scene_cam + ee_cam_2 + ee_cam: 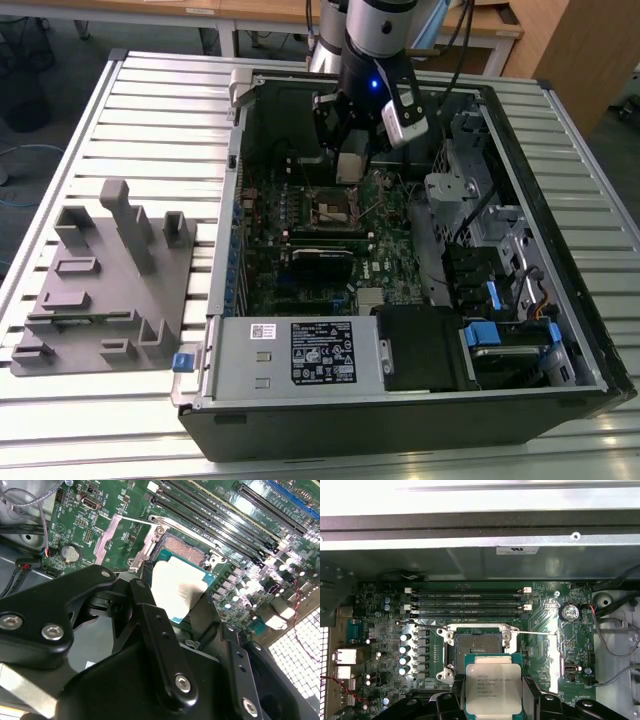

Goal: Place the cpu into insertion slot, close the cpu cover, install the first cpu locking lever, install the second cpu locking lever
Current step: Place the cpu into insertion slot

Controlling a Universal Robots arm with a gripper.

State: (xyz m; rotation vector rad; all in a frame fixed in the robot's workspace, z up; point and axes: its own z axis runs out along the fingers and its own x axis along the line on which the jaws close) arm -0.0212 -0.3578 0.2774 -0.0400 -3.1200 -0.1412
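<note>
Slatted metal table [120, 120] is carrying the open computer case [400, 430]. Your gripper [492, 700] is clamping the chip [493, 680] by two opposite edges, holding it flat above the green board [542, 665], just beside the open socket [476, 644] near the board's middle. You should be keeping it level and squaring its corners to the socket rim.

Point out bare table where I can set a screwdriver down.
Bare slats border the grey fixture at the exterior view's left, and a strip runs below it. The case is crowded: the jaws hold the cpu near the slot.
</note>
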